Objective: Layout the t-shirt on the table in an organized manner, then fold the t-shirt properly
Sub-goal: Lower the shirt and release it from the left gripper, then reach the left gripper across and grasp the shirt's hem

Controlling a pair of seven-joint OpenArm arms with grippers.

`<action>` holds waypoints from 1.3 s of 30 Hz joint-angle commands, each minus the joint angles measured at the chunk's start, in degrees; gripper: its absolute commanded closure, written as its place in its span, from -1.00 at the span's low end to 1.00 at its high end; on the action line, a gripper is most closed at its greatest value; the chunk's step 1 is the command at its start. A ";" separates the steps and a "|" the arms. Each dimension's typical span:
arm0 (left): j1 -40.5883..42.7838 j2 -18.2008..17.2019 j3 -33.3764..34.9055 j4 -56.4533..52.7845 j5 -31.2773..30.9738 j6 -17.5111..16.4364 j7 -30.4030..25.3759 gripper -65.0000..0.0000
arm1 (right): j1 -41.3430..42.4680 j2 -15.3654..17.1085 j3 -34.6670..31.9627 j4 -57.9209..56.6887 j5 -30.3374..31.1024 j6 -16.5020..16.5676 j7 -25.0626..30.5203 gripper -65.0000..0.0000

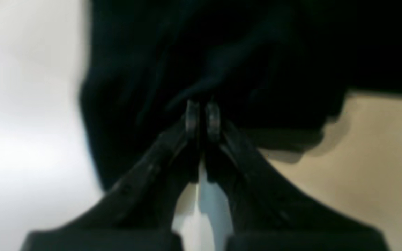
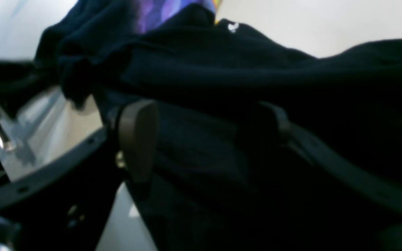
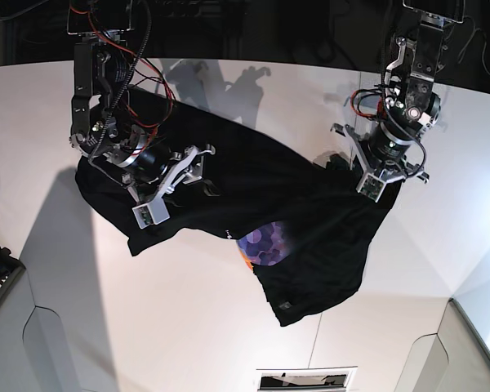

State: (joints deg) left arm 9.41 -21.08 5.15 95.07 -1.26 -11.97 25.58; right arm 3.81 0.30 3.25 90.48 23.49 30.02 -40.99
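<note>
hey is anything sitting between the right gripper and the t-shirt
Nothing visible does. The right gripper stands open directly over the black t-shirt, with dark cloth showing between its fingers. The left gripper is already shut on the shirt's fabric at its own side.

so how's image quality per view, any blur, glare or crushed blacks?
Left wrist: soft focus throughout, t-shirt crushed to black, table blown out at left. Right wrist: fairly sharp, fabric folds readable, purple print clear. Base: sharp, with hard arm shadows on the table and mild edge curvature.
</note>
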 commanded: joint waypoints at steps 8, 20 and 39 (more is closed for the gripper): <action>-9.66 -0.68 -0.33 5.70 -4.15 -4.26 -1.62 1.00 | 1.07 0.00 0.02 1.01 -1.53 0.17 1.36 -0.25; -29.00 2.99 17.31 -0.04 -8.00 -7.58 -3.32 1.00 | 1.05 -0.02 0.00 1.01 -2.03 -0.20 1.31 -0.25; -61.92 26.14 28.15 -34.58 1.95 2.05 2.08 0.07 | -3.23 -0.15 0.61 1.03 -3.15 -0.22 0.55 -0.25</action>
State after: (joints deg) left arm -50.43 4.45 33.54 59.66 0.82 -9.98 29.28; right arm -0.32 0.12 3.68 90.48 19.49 29.56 -42.00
